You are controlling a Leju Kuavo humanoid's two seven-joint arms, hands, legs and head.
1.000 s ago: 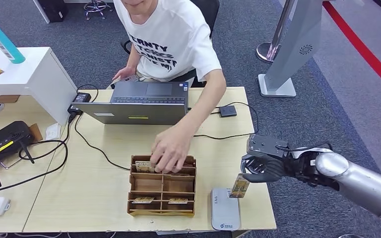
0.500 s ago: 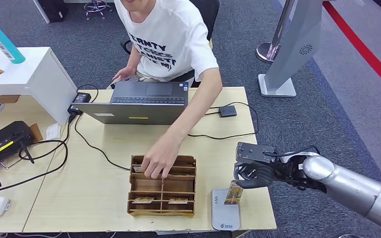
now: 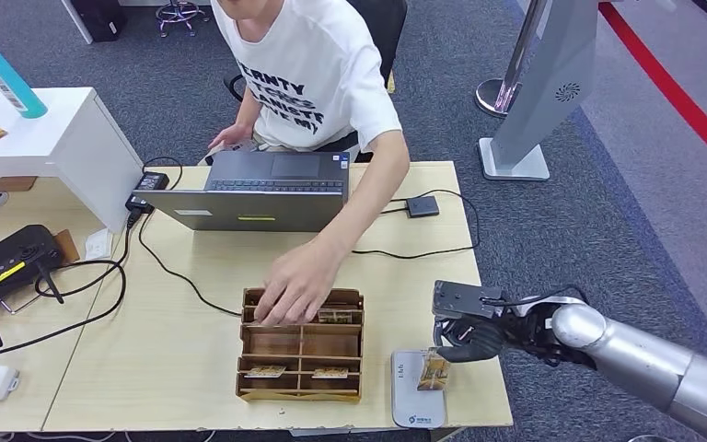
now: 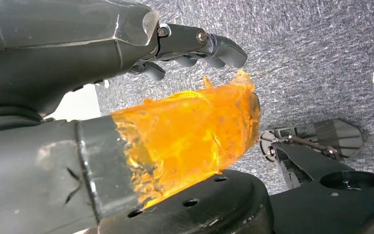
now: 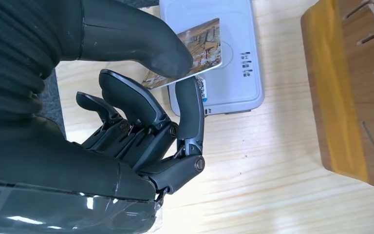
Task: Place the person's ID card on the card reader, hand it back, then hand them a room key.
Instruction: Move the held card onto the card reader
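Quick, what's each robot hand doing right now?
Left hand: holds nothing, fingers open.
Right hand: pinching the ID card over the card reader.

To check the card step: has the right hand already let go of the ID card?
No, the right hand pinches the ID card between thumb and fingers over the card reader.

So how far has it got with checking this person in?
Early on. The right hand has the ID card pinched and held over the grey card reader, so the scan is in hand. Handing the card back comes next. The room keys seem to be in the wooden box, where the person's hand rests.
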